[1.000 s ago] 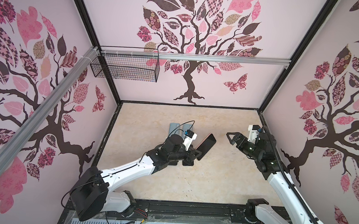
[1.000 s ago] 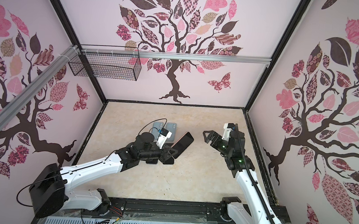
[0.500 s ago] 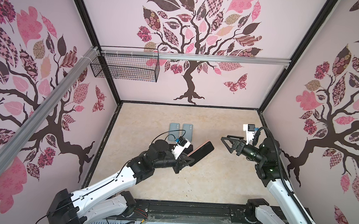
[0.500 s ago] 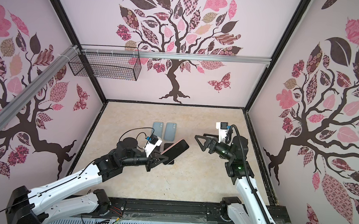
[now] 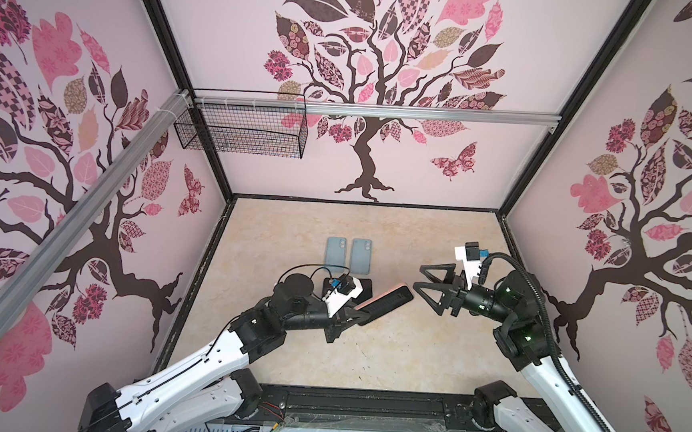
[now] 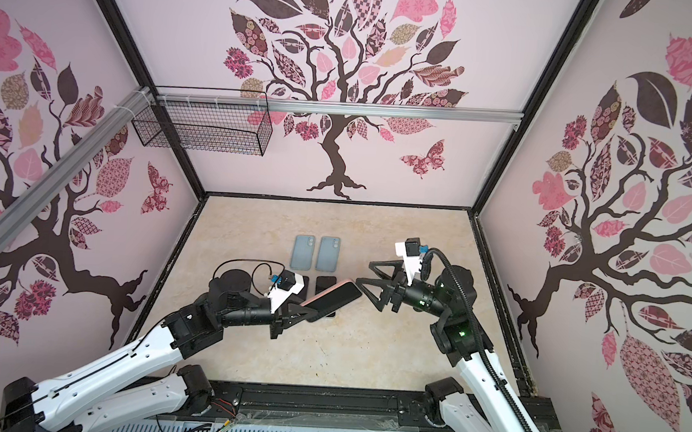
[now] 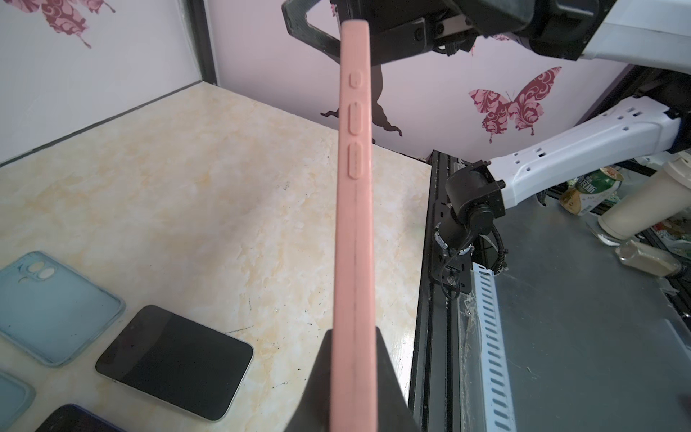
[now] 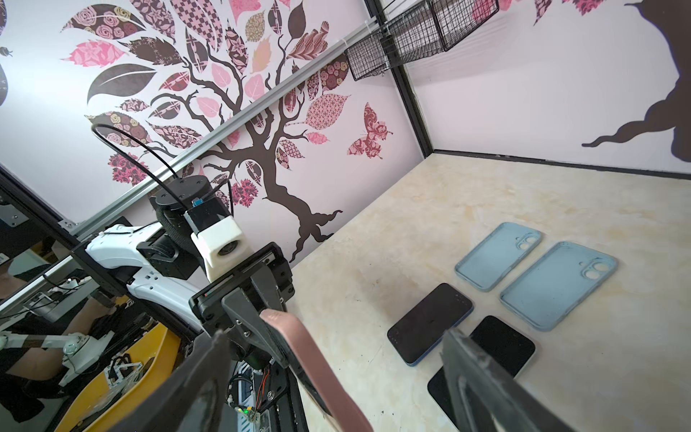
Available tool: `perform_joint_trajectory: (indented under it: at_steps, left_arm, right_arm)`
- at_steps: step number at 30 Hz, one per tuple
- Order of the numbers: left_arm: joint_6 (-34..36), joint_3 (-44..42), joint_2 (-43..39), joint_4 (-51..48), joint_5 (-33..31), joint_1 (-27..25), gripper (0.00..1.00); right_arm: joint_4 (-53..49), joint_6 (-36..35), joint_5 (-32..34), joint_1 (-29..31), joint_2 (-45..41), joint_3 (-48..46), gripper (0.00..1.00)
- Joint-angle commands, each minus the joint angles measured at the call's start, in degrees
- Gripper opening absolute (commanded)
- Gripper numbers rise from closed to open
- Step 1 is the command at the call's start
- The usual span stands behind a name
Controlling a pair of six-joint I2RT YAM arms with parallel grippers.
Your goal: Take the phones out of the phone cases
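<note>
The phone sits in a pink phone case [image 5: 384, 305] [image 6: 332, 299], held above the table and pointing right. My left gripper [image 5: 354, 314] [image 6: 305, 310] is shut on its near end. In the left wrist view the case's buttoned side edge [image 7: 353, 224] runs straight out from between the two fingers of the left gripper [image 7: 353, 374]. My right gripper [image 5: 418, 278] [image 6: 364, 273] is open and faces the phone's far end. In the right wrist view that pink end [image 8: 318, 359] lies between the spread fingers [image 8: 203, 377] without touching them.
Two empty blue cases [image 5: 335, 251] [image 5: 361, 255] lie side by side at mid table. Two bare dark phones [image 8: 430, 323] [image 8: 497, 344] lie just in front of them, under the held phone. A wire basket [image 5: 241, 134] hangs on the back left wall.
The left arm has drawn back and risen, turning the cased phone more edge-on. The right gripper has swung left to the phone's far end, its jaws narrowing slightly.
</note>
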Motion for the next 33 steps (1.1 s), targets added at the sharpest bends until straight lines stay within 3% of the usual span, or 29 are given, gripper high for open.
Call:
perform_joint_trajectory:
  at_steps: [1,4,15,26,33]
  left_arm:
    - [3.3,0.8,-1.9,1.3,2.5,0.3,0.00]
    - [4.5,1.2,-2.1,0.3,3.2,0.3,0.00]
    - [6.6,1.8,-2.8,-1.4,6.8,0.3,0.00]
    - [6.0,1.3,-3.0,0.3,7.8,0.4,0.00]
    - [6.1,1.3,-3.4,0.3,7.7,0.3,0.00]
  right_arm:
    - [-0.8,0.3,-3.0,0.6,-0.8,2.8,0.89]
    - [0.8,2.7,-4.3,1.7,-0.7,2.6,0.88]
    - [-1.7,-1.4,-9.7,8.0,0.5,3.5,0.85]
    - [-1.1,-0.4,-11.0,8.7,0.9,1.8,0.64]
    - [6.7,5.7,-9.7,8.8,0.9,-1.0,0.49]
